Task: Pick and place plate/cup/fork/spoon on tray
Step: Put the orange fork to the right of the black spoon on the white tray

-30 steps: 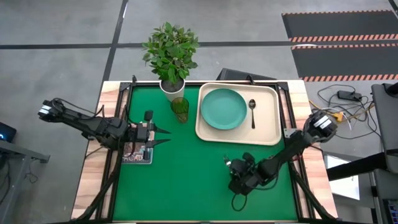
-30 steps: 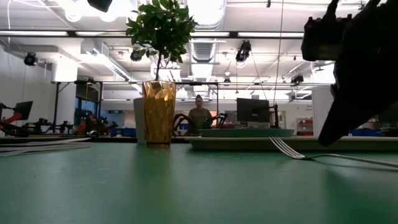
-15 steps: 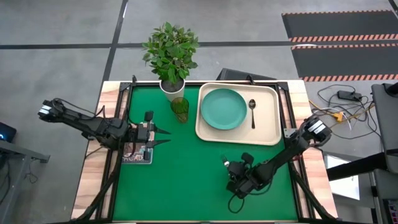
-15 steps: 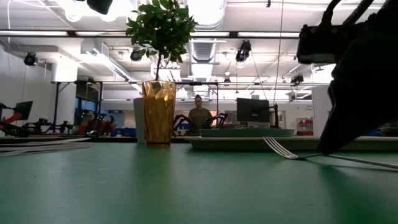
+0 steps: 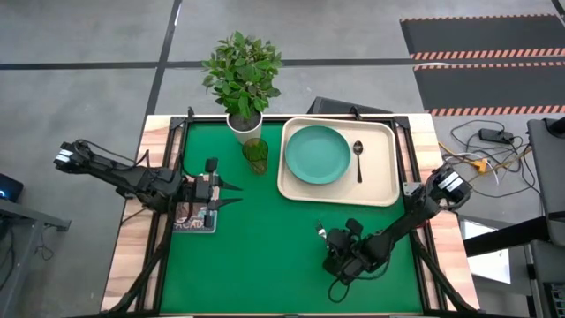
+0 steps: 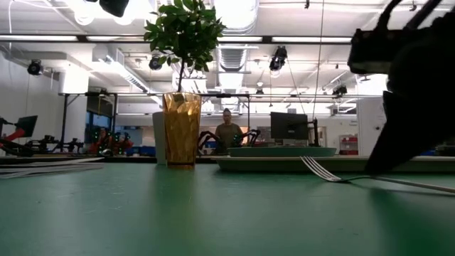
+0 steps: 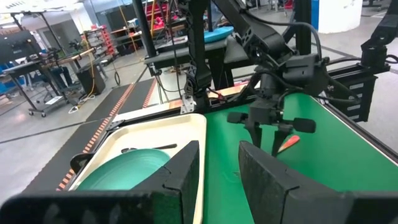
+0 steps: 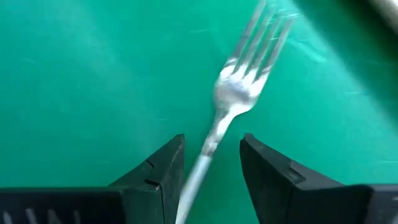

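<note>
The fork lies on the green table, silver tines [image 8: 252, 56] pointing away from my right gripper [image 8: 211, 165]. That gripper is open, a finger on each side of the fork's neck [image 8: 210, 144]. In the high view it [image 5: 340, 252] is low near the table's front, right of centre. The left wrist view shows the fork's red handle [image 7: 287, 143] under it. The plate [image 5: 317, 155] and the spoon [image 5: 358, 159] lie on the tray [image 5: 381, 190]. The cup [image 5: 255, 155] stands on the table left of the tray. My left gripper [image 5: 231, 193] waits open at the table's left. My right gripper comes at the fork from above, slanting, its fingers [image 8: 163, 171] lying along the fork on either side of the neck. I cannot tell whether a finger touches the neck. The fork lies on the table, its tines [image 6: 320, 169] curving up.
A potted plant [image 5: 243, 75] in a white pot stands at the table's far edge behind the cup. A small card [image 5: 194, 217] lies under my left arm. People and benches show in the room beyond the table.
My right gripper has come down over the fork and a little toward the table's near edge. In the low view the fork's tine end has shifted slightly along the table and then stayed still.
</note>
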Action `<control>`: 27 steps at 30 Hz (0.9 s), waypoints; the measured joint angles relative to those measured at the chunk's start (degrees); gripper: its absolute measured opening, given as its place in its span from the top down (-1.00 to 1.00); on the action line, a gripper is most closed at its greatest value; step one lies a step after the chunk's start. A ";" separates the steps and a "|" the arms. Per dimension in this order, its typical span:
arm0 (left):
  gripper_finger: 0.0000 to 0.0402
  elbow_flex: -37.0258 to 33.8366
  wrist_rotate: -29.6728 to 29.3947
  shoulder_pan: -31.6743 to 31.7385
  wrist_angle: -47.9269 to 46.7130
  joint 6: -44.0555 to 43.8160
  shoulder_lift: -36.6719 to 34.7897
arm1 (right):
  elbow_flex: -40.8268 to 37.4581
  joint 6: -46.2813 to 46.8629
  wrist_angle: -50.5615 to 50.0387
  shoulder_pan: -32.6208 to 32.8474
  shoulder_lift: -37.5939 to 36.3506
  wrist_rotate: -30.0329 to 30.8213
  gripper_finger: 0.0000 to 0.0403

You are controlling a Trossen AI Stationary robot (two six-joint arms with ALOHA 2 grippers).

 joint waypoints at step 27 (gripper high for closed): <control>0.53 -0.15 0.01 0.00 0.08 0.04 0.08 | -0.88 6.45 -3.50 -1.83 -6.09 0.17 0.94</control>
